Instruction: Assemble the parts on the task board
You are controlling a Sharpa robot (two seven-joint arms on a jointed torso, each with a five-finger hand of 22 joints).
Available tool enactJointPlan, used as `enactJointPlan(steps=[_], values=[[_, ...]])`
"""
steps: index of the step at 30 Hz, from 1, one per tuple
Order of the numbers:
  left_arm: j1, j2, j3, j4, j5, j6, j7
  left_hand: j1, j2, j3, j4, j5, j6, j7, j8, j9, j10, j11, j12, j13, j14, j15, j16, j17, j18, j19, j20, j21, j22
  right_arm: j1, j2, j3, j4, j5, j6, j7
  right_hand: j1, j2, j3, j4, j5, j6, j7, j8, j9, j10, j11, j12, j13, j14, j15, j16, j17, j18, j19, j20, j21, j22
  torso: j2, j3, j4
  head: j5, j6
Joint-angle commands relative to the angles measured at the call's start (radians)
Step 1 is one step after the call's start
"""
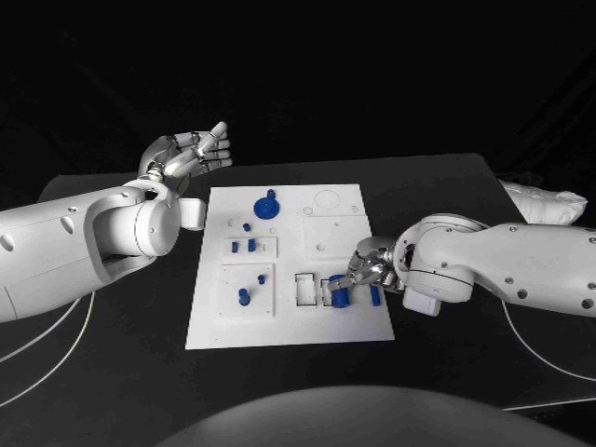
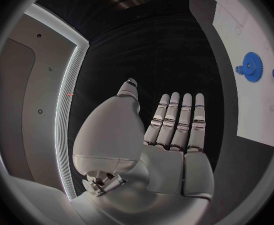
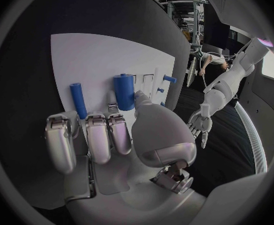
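Observation:
The white task board (image 1: 291,321) lies in the middle of the black table. My right hand (image 1: 362,270) is low over its near right part, thumb and a finger closed on the end of a thick blue cylinder (image 3: 124,91) (image 1: 340,296). A thinner blue peg (image 3: 78,99) (image 1: 374,295) lies just beside it. A blue gear (image 1: 267,206) (image 2: 251,66) stands at the board's far end. Small blue pegs (image 1: 245,247) sit in the left recesses. My left hand (image 1: 191,154) (image 2: 174,130) is raised beyond the board's far left corner, fingers straight, holding nothing.
Two more blue pegs (image 1: 243,296) stand in the board's near left recess. A white bundle (image 1: 547,200) lies at the table's right edge. Bare black table (image 1: 110,354) surrounds the board (image 2: 249,110) on both sides. Cables (image 1: 30,349) trail at the left.

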Motion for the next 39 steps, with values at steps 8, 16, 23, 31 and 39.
enactJointPlan(steps=[8, 16, 23, 31, 39], values=[[0.0, 0.0, 0.001, 0.003, 0.002, 0.016, 0.008, 0.0, 0.012, 0.007, -0.001, 0.006, -0.009, 0.021, 0.006, -0.002, -0.007, 0.0, 0.004, -0.001, -0.008, -0.002, 0.006, -0.001, -0.002, 0.004, 0.0, -0.006, -0.001, -0.011, 0.001, -0.007, 0.003, 0.004, 0.009, -0.022, 0.182, 0.063, 0.148, -0.135, 0.03, 0.054, -0.015, -0.097, -0.078, 0.106, -0.023, 0.003, 0.263, 0.105, -0.022, 0.004, 0.263, -0.007, 0.103, -0.019, 0.004, 0.263, 0.0, 0.0004, -0.001, 0.0, 0.002], [0.0, -0.003, 0.001, 0.004, 0.002, 0.016, 0.007, 0.0, 0.012, 0.007, -0.001, 0.006, -0.009, 0.021, 0.006, -0.002, -0.007, 0.0, 0.004, -0.001, -0.009, -0.002, 0.007, -0.002, -0.003, 0.004, 0.0, -0.006, -0.002, -0.014, -0.016, -0.007, 0.017, 0.069, -0.064, 0.028, 0.227, 0.046, 0.249, -0.205, 0.067, 0.12, -0.015, -0.154, -0.106, 0.106, -0.023, 0.003, 0.263, 0.105, -0.014, 0.004, 0.263, -0.007, 0.103, -0.014, 0.004, 0.263, 0.001, 0.0006, -0.0007, 0.004, 0.009], [0.0, -0.006, 0.001, 0.006, 0.002, 0.015, 0.007, 0.0, 0.012, 0.007, -0.001, 0.006, -0.009, 0.021, 0.006, -0.002, -0.007, 0.0, 0.004, -0.001, -0.009, -0.002, 0.007, -0.002, -0.003, 0.004, 0.0, -0.006, -0.002, -0.013, -0.043, -0.007, 0.035, 0.201, -0.112, 0.094, 0.22, 0.031, 0.285, -0.219, 0.073, 0.151, -0.014, -0.19, -0.127, 0.106, -0.021, 0.003, 0.263, 0.105, -0.011, 0.004, 0.263, -0.007, 0.103, -0.012, 0.004, 0.263, 0.001, 0.0001, -0.0001, 0.009, 0.012], [0.0, -0.005, 0.001, 0.005, 0.002, 0.009, 0.011, 0.0, 0.012, 0.007, -0.001, 0.006, -0.009, 0.021, 0.007, -0.002, -0.008, 0.0, 0.005, -0.001, -0.009, -0.001, 0.007, -0.003, -0.003, 0.004, 0.0, -0.006, -0.003, -0.002, -0.08, -0.006, 0.056, 0.312, -0.124, 0.145, 0.202, 0.013, 0.303, -0.221, 0.072, 0.176, -0.015, -0.219, -0.145, 0.106, -0.022, 0.003, 0.263, 0.105, -0.011, 0.004, 0.263, -0.007, 0.103, -0.011, 0.004, 0.263, 0.0, -0.001, -0.0005, 0.011, 0.009], [0.0, -0.003, 0.001, 0.002, 0.002, 0.01, 0.01, 0.0, 0.012, 0.007, -0.001, 0.006, -0.009, 0.021, 0.007, -0.002, -0.008, 0.0, 0.005, -0.001, -0.009, -0.001, 0.007, -0.003, -0.003, 0.004, 0.0, -0.006, -0.003, 0.017, -0.098, -0.006, 0.072, 0.354, -0.122, 0.173, 0.196, 0.007, 0.306, -0.22, 0.067, 0.183, -0.015, -0.228, -0.151, 0.106, -0.022, 0.003, 0.263, 0.105, -0.012, 0.004, 0.263, -0.007, 0.103, -0.011, 0.004, 0.263, 0.0, 0.0002, -0.0004, 0.012, 0.008]])
